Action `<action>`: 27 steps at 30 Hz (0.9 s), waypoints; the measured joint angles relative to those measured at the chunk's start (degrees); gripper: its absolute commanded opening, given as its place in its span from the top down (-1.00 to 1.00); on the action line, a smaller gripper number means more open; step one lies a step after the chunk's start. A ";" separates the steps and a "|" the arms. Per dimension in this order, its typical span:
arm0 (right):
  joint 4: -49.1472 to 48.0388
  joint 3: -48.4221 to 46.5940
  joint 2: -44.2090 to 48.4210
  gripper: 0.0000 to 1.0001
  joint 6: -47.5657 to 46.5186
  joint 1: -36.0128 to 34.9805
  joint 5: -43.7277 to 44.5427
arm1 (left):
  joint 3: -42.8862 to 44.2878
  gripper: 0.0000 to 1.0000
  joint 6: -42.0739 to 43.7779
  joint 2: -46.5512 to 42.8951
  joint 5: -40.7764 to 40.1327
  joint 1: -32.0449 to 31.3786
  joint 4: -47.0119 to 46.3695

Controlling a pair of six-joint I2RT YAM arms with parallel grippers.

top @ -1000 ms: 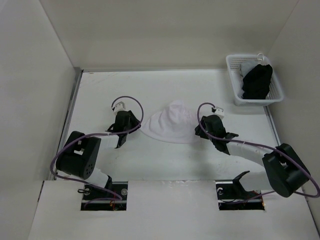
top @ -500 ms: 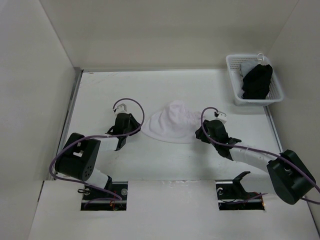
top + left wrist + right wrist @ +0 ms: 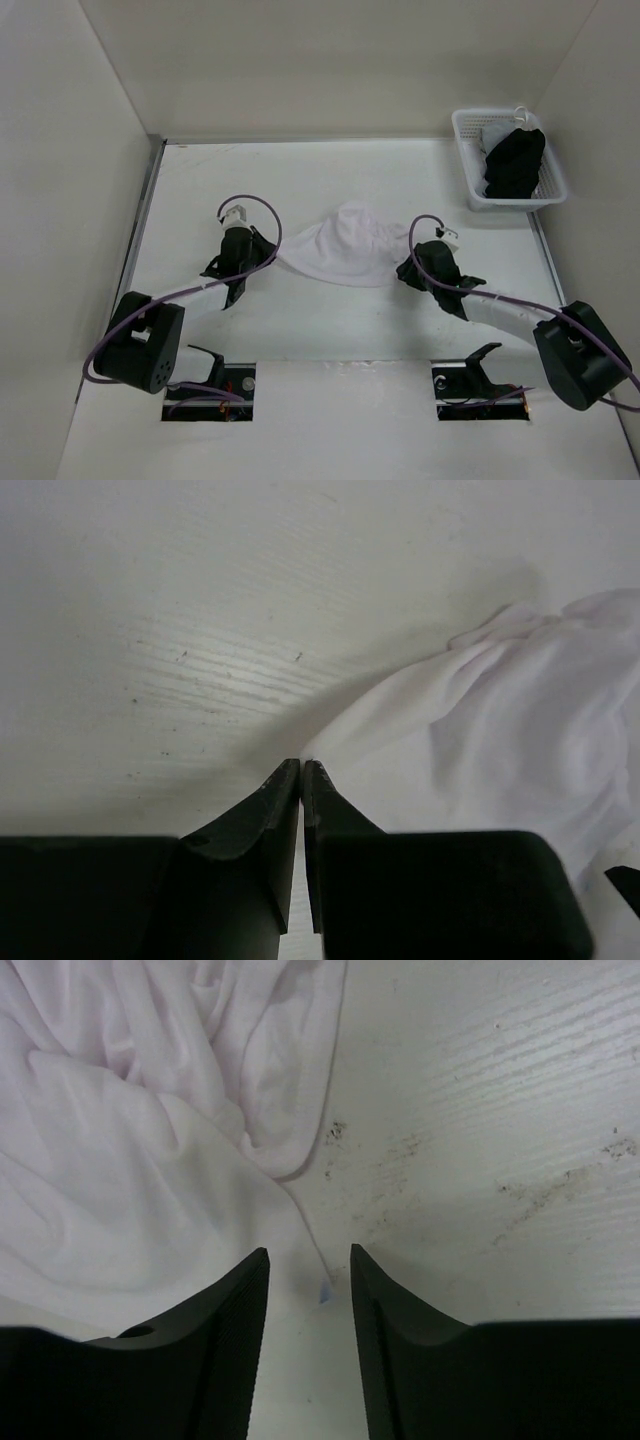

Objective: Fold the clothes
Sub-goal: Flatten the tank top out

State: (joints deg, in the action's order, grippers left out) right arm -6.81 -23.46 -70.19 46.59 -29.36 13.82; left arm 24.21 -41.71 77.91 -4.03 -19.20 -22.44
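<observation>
Shirt [image 3: 345, 250] first: the white, wrinkled one lies in a loose heap on the bench [image 3: 330, 175], about midway across and between your two arms. Its near edge is curved and its left corner is drawn out to a point.

Your left pincer [image 3: 266, 262] sits at that point with its fingers [image 3: 250, 820] pressed together. In the left wrist view the corner of the fabric tapers straight into the tips, so the pincer is clamped on the shirt.

Your right pincer [image 3: 404, 270] rests low at the shirt's right edge with its fingers apart. In the right wrist view a thin edge of the cloth runs down into the gap between them, with rumpled fabric on one side and bare, scuffed bench on the other.

A purple cable [image 3: 262, 205] loops up over the left wrist, and another cable [image 3: 418, 225] arches over the right wrist, both close by the fabric.

At the far right corner stands a white basket [image 3: 463, 160] holding a black garment [image 3: 515, 162], well apart from the shirt. Pale walls [image 3: 80, 200] close in the bench on the left, right and far sides.
</observation>
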 measured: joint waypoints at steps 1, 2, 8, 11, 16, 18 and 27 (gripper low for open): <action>0.55 0.00 -0.09 0.21 0.26 -0.17 -0.13 | 0.00 0.89 -0.07 -1.05 0.00 0.04 0.02; 1.05 -0.07 -0.31 0.21 0.44 -0.33 -0.09 | 0.00 0.89 -0.11 -1.73 0.00 0.02 0.02; 2.78 -2.05 -3.91 0.19 1.51 -2.84 -0.15 | 0.00 0.89 -0.94 -1.88 0.02 0.09 1.38; 2.36 -3.23 -5.66 0.21 2.38 -5.29 -0.15 | -0.17 0.89 -1.44 -1.66 0.07 0.33 1.46; 2.45 -3.74 -6.47 0.29 4.35 -6.75 0.72 | -0.79 0.89 -1.81 -0.92 0.20 0.46 1.44; 2.93 -3.74 -6.21 0.17 5.16 -6.80 1.46 | -0.94 0.89 -1.81 -0.90 0.22 0.46 1.46; 7.13 -2.95 -2.29 0.13 7.82 -6.86 4.81 | -0.94 0.88 -1.95 -1.20 0.26 0.46 1.53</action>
State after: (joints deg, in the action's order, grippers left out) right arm 0.32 -26.41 -72.49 54.41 -36.23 18.63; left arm 23.27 -43.66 76.71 -3.77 -18.74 -20.91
